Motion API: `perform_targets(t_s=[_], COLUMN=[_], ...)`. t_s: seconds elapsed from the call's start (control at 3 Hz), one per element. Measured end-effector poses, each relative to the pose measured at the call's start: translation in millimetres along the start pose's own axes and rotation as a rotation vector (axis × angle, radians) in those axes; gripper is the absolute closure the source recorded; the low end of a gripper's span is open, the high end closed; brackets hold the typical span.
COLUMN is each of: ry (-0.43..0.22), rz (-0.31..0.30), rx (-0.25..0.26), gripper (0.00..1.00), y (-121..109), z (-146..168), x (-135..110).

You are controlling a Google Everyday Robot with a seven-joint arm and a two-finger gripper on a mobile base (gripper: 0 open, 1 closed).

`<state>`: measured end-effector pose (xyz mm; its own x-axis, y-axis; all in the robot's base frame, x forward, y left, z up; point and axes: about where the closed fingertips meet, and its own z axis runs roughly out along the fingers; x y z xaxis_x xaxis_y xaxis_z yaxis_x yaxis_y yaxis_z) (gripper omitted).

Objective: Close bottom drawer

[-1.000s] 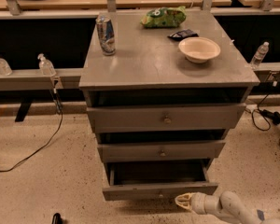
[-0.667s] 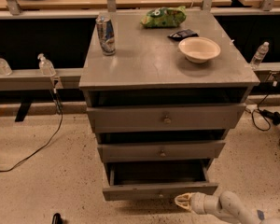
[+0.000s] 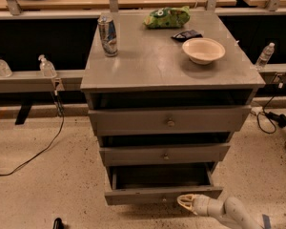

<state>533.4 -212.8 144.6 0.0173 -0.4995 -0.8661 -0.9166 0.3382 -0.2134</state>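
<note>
1. Only my tool has moved slightly since a second ago: it stays low at the front of the cabinet (image 3: 93,82), and the drawers and the things on top lie as they did.
2. My tool sits at the foot of the cabinet, against the lower edge of the bottom drawer (image 3: 138,196) and right of that drawer's middle. My pale arm (image 3: 229,211) runs away from it toward the lower right.
3. My tool is pressed together, but I cannot tell whether it touches the drawer front.
4. The bottom drawer is the lowest of the cabinet's three and is pulled out. Its dark inside shows from above, and its front stands further forward than the other two fronts.
5. Higher in the cabinet, the middle drawer (image 3: 133,155) and the top drawer (image 3: 133,121) each show a dark gap above their fronts.
6. On the cabinet's surface (image 3: 152,63) stand a can (image 3: 108,35) at the back left and a pale bowl (image 3: 203,50) at the right. A green bag (image 3: 167,17) lies at the back edge, with a small dark packet (image 3: 187,35) between it and the bowl.
7. A clear bottle (image 3: 264,56) stands on the ledge to the cabinet's right, and two more bottles (image 3: 46,67) stand on the ledge to its left.
8. A black cable (image 3: 38,151) trails over the speckled floor (image 3: 62,190) left of the cabinet.
</note>
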Motion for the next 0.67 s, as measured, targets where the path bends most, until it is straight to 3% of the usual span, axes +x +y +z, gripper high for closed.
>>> perform_targets(t_s=[0.33, 0.67], ry=[-0.096, -0.097], rz=[-0.004, -0.004], rx=[0.038, 0.038], gripper=[1.00, 1.00], y=[-22.8, -21.8], z=[24.0, 23.0], x=[-13.2, -12.9])
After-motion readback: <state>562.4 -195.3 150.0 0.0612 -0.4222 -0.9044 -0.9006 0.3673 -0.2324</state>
